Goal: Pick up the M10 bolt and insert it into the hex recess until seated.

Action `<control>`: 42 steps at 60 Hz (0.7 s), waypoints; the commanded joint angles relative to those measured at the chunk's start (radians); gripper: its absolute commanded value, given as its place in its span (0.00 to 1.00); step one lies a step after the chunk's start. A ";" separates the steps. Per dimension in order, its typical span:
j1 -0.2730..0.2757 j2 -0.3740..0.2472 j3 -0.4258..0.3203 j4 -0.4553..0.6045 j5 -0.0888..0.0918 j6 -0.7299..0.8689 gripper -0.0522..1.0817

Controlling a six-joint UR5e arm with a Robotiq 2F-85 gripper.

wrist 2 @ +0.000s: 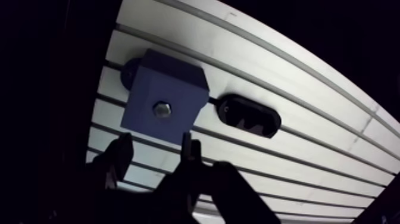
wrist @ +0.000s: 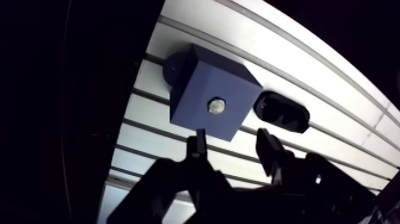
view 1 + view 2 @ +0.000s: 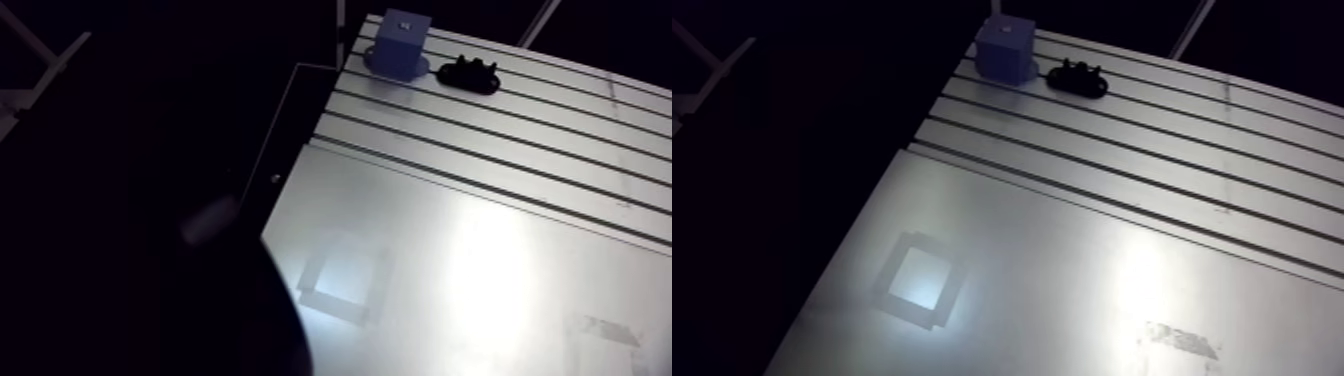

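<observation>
Wrist view: bolt (image 2: 216, 106) is sitting in the top of the blue block (image 2: 196, 83).
Gripper (image 2: 231, 137): fingers are hanging wide open, holding nothing.
Handling: bolt is probably hard and slippery; pinching its head's flat sides looks best.

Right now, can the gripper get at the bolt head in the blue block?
Probably yes: the gripper is open, close to the blue block, and the bolt head lies exposed on top with nothing over it.

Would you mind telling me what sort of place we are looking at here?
Probably a robotics assembly test bench: a slotted aluminium table, a blue fixture block with a bolt in its top face, and a black oval part beside it.
</observation>
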 commanded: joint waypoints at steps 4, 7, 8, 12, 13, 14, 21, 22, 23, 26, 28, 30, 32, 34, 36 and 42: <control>-0.008 -0.014 0.030 -0.008 0.017 0.159 0.96; -0.011 -0.014 0.047 -0.029 0.017 0.184 0.98; -0.011 -0.014 0.047 -0.029 0.017 0.184 0.98; -0.012 -0.014 0.066 -0.062 0.017 0.210 0.99; -0.012 -0.014 0.075 -0.083 0.017 0.222 0.99; -0.012 -0.014 0.075 -0.083 0.017 0.222 0.99; -0.012 -0.023 0.105 -0.158 0.014 0.270 1.00; -0.012 -0.027 0.110 -0.169 0.014 0.281 1.00; -0.012 -0.027 0.110 -0.169 0.014 0.281 1.00; -0.014 -0.028 0.115 -0.181 0.015 0.291 1.00; -0.014 -0.028 0.116 -0.184 0.016 0.293 1.00; -0.014 -0.028 0.119 -0.187 0.018 0.295 1.00; -0.015 -0.028 0.122 -0.191 0.018 0.297 1.00; -0.018 -0.028 0.124 -0.199 0.019 0.303 1.00; -0.022 -0.028 0.126 -0.205 0.022 0.314 0.99; -0.025 -0.028 0.126 -0.210 0.027 0.337 0.99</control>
